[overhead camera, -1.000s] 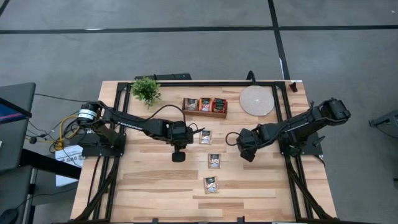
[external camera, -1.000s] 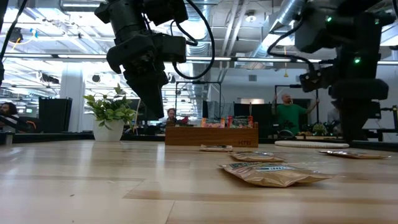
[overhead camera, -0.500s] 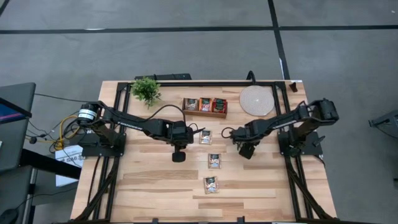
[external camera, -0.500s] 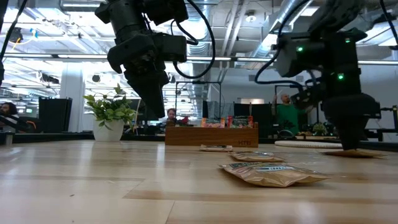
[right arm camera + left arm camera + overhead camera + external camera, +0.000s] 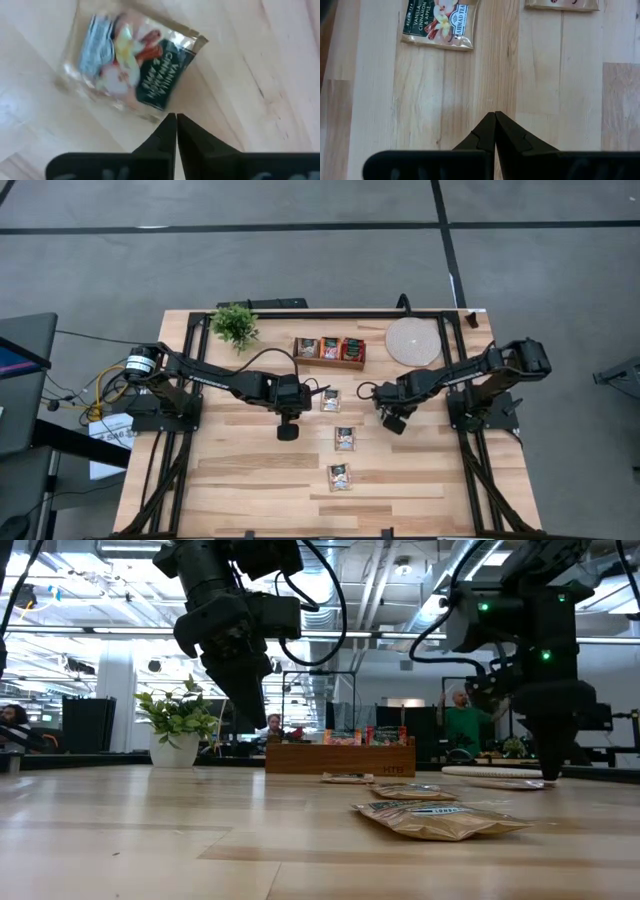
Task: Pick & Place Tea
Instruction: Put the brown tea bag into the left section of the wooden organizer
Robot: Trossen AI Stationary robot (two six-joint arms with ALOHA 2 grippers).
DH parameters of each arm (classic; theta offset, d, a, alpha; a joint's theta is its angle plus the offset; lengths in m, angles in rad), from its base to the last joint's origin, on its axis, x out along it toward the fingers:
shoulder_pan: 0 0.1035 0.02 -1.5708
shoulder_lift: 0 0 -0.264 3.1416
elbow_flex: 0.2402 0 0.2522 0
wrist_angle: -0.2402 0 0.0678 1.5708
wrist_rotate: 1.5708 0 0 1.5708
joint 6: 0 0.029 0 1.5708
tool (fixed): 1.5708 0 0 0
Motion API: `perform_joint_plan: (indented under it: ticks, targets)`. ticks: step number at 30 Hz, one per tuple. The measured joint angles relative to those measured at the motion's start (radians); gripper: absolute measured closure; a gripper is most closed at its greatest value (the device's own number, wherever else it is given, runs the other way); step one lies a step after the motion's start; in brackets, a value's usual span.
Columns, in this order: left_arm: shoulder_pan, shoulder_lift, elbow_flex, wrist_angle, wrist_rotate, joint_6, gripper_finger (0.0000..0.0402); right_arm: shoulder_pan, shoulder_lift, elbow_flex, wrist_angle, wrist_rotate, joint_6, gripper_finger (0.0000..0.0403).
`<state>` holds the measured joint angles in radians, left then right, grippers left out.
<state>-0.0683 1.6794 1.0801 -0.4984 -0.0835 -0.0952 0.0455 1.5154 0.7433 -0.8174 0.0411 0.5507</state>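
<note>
1. Your right gripper hangs low over the tabletop — jaws closed, empty, a tea sachet just beyond the fingertips, as the right wrist view shows.
2. From above, that sachet is hidden; three others lie loose mid-tabletop.
3. Your left gripper waits beside them — jaws closed, empty.
4. More sachets stand in the wooden tray.

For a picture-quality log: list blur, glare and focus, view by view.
Right wrist view: the sachet is smeared, its foil glinting. Left wrist view: the sachet print is sharp. Low view: bright ceiling lights behind, near sachet clear. High view: even light, soft shadows on the table.
</note>
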Motion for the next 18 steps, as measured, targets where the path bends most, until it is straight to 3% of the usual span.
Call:
perform_joint_plan:
  ticks: [8,18]
  targets:
    - [0.0,0.0,0.0,0.0,0.0,-0.001,0.0401,0.011,-0.003,0.002,-0.012,0.047,0.018,0.04]
    - [0.0,0.0,0.0,0.004,0.0,0.0,0.0401,0.041,-0.005,0.003,0.028,0.048,0.017,0.0367]
